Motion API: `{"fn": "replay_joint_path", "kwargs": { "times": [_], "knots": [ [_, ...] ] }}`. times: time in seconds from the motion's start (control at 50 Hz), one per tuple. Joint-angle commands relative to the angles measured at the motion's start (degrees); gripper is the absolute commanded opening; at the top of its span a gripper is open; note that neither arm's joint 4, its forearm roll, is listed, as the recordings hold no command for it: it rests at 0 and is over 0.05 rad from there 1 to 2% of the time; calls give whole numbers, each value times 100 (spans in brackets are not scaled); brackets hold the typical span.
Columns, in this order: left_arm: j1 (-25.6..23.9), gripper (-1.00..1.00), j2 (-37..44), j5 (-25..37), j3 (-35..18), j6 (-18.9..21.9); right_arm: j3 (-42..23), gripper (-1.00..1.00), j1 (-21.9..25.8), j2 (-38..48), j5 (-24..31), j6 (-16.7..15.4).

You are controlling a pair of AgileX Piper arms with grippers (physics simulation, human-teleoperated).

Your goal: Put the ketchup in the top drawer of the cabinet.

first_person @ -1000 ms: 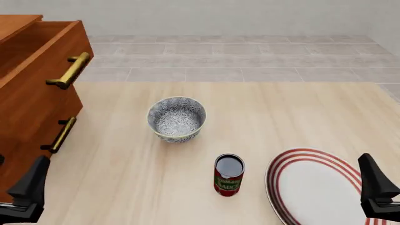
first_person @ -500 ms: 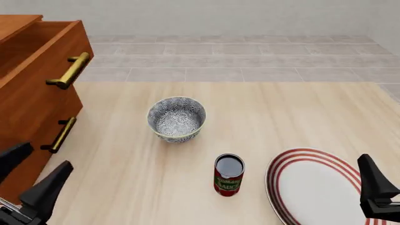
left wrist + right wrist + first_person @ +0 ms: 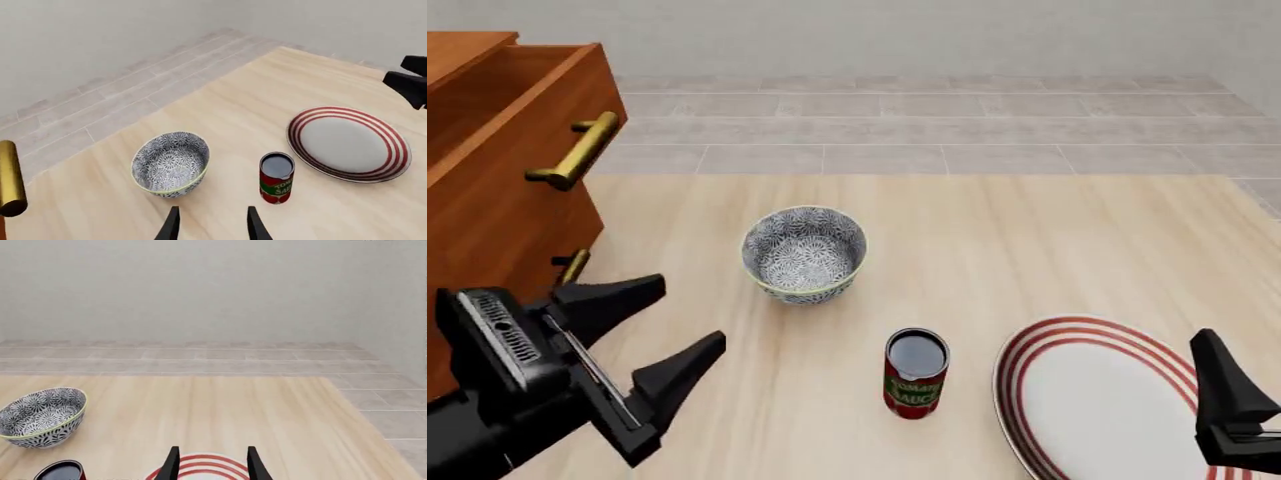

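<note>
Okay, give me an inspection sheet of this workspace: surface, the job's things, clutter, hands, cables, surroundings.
Surface: light wooden table.
Job's things: ketchup upright on the table, untouched; top drawer of the cabinet pulled open.
Clutter: grey patterned bowl beyond the ketchup; red-ringed plate to its right.
Hands: left hand open, empty, between cabinet and ketchup; right hand open, empty, above the plate.
Cables: nothing seen.
Surroundings: tiled floor, plain wall.
</note>
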Motion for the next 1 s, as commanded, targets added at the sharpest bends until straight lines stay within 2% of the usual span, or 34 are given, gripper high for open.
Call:
{"fn": "replay_joint_path", "kwargs": {
  "times": [0.02,0.06,0.18,0.22,0.24,0.36,0.48,0.52,0.56,1.0],
  "knots": [
    [-675,100,1571,-1104,-119,-15,4,100,32,-3,9,-124],
    [-811,100,1879,-1243,-213,-142,4,100,34,-3,8,-89],
    [-965,100,2497,-1633,-366,-27,10,100,60,6,-5,-148],
    [-1153,100,2734,-1734,-473,-167,10,100,61,-1,5,-160],
    [-1084,100,2967,-1826,-547,-272,12,100,40,-1,6,-176],
    [-1032,100,3498,-2136,-614,-264,12,100,14,16,17,-132],
    [-1255,100,3957,-2376,-677,-125,13,100,20,37,0,-129],
    [-1354,100,4000,-2326,-739,-183,14,100,24,105,-31,-148],
    [-1486,100,4100,-2380,-778,-29,15,100,23,198,-87,-158],
    [-1469,100,5155,-2882,-995,47,15,100,25,161,-44,-136]
  ]
}}
